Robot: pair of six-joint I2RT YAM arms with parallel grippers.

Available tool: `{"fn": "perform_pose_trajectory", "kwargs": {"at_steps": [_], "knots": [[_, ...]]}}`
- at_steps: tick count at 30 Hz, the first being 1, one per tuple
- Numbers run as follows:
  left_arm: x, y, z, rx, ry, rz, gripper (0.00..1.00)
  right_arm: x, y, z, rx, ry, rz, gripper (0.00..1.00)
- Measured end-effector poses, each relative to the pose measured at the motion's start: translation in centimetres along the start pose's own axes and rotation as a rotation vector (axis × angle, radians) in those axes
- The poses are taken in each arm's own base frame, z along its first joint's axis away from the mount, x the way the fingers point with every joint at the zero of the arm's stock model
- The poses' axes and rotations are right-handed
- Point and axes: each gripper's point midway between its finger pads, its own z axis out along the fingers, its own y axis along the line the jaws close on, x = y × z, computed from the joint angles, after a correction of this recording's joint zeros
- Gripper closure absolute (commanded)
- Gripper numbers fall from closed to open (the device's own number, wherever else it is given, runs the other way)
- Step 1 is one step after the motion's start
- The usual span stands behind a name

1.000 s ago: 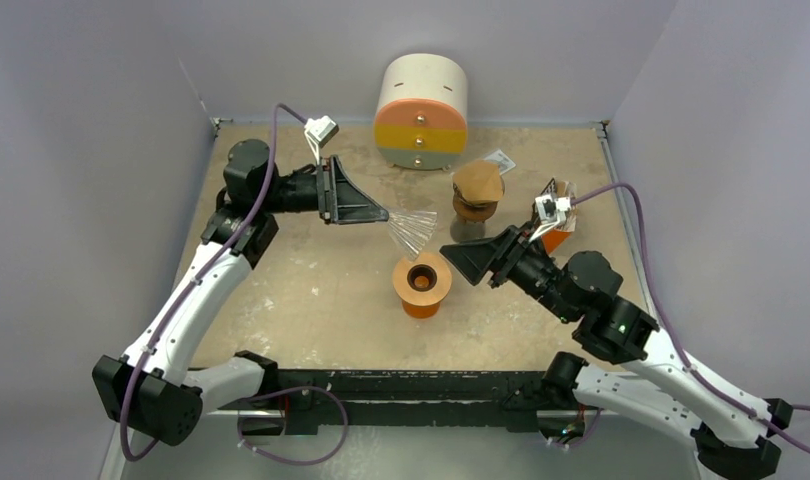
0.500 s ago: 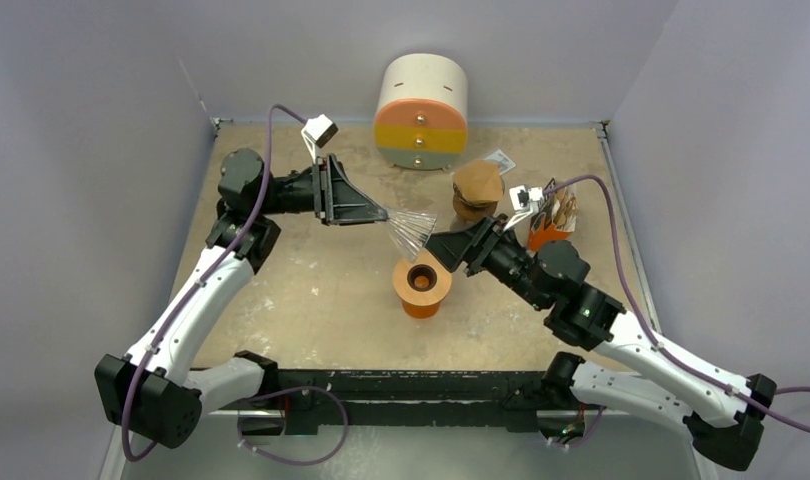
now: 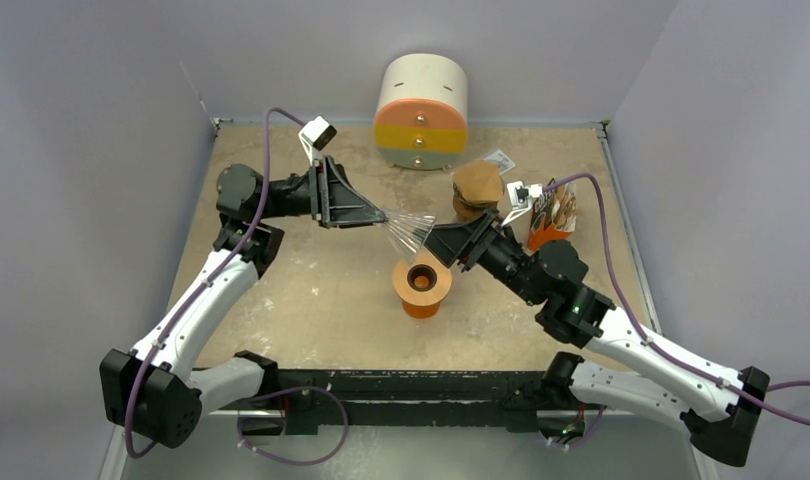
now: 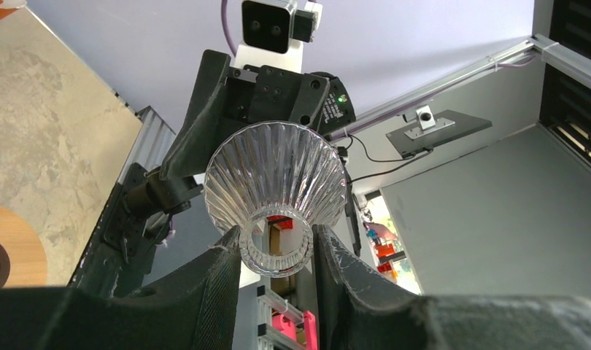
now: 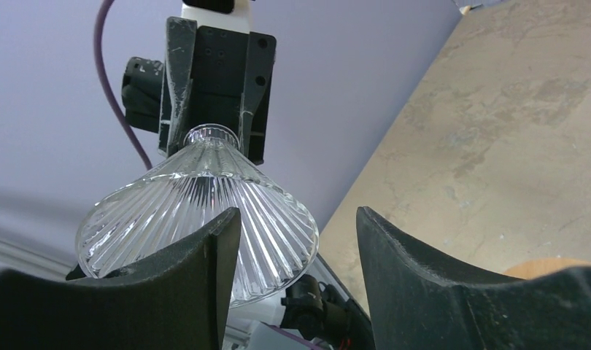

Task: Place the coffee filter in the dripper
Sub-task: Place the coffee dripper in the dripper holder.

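Observation:
A clear ribbed glass dripper point(image 3: 411, 229) hangs in the air above the table's middle, wide mouth toward the right. My left gripper point(image 3: 385, 215) is shut on its narrow neck; in the left wrist view the neck ring point(image 4: 276, 252) sits pinched between both fingers. My right gripper point(image 3: 433, 243) is open and empty at the dripper's wide rim. In the right wrist view the dripper point(image 5: 168, 204) lies partly behind one finger point(image 5: 190, 284). Brown coffee filters point(image 3: 478, 184) sit stacked on a dark stand behind the right gripper.
An orange round stand point(image 3: 422, 284) with a dark hole sits just below the dripper. A cream, orange and yellow drawer cylinder point(image 3: 422, 102) stands at the back. An orange cup of packets point(image 3: 551, 224) stands at the right. Walls close in the sides.
My right arm has swung left and away from me, bringing its open gripper up to the dripper's wide rim. My left arm has shifted slightly, still holding the dripper.

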Motion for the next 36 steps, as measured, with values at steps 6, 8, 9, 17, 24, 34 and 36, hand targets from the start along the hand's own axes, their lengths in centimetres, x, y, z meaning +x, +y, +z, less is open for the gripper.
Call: {"fn": "perform_pose_trajectory", "kwargs": {"at_steps": [6, 8, 9, 17, 24, 34, 36], "knots": [[-0.1, -0.4, 0.0, 0.029, 0.0, -0.004, 1.0, -0.2, 0.7, 0.1, -0.037, -0.014, 0.014, 0.47], [-0.1, -0.6, 0.0, 0.035, 0.0, -0.002, 1.0, -0.3, 1.0, 0.2, -0.054, -0.013, 0.018, 0.5], [-0.1, -0.7, 0.0, 0.039, 0.001, -0.002, 1.0, -0.3, 1.2, 0.2, -0.06, -0.015, 0.02, 0.52], [0.1, -0.8, 0.0, 0.05, 0.0, -0.003, 1.0, -0.3, 1.8, 0.2, -0.094, -0.014, 0.026, 0.72], [-0.4, -0.5, 0.0, 0.045, -0.026, -0.035, 1.0, 0.0, 1.6, 0.1, -0.096, -0.008, 0.026, 0.99], [-1.1, 0.5, 0.0, 0.032, -0.076, -0.093, 0.69, -0.2, 2.0, -0.3, -0.112, -0.007, 0.021, 1.0], [-1.2, 0.9, 0.0, 0.027, -0.086, -0.104, 0.65, -0.1, 1.7, -0.3, -0.104, -0.004, 0.019, 1.0]]}}
